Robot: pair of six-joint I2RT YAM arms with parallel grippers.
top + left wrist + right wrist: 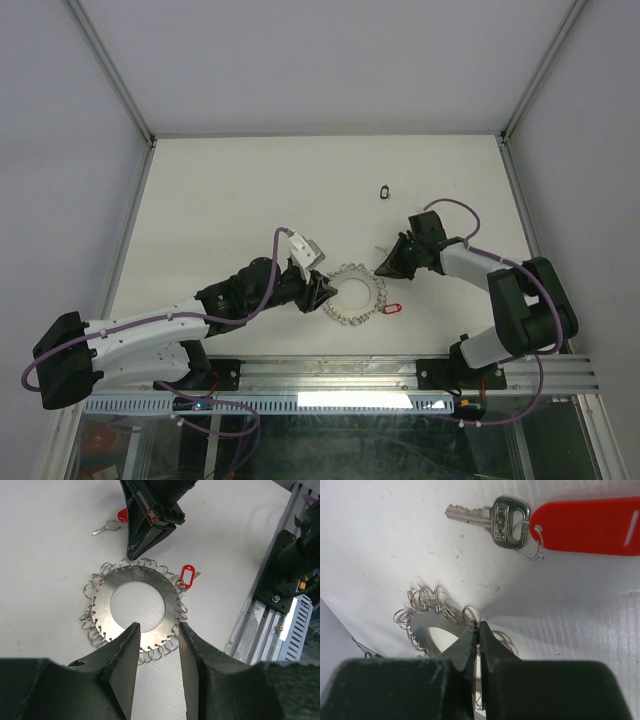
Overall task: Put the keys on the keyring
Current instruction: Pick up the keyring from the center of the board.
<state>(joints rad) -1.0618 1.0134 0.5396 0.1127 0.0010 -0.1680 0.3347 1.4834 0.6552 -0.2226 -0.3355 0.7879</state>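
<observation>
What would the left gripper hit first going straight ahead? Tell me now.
Not the keyring: the left gripper sits well above its near rim, so it would probably pass over that rim and its wire loops; what it would hit first is unclear.

Keyring between left pincer, right pincer

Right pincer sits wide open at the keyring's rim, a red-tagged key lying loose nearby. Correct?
No: the right pincer is shut tight, per the right wrist view. It is at the keyring's rim, a red-tagged key loose nearby.
</observation>
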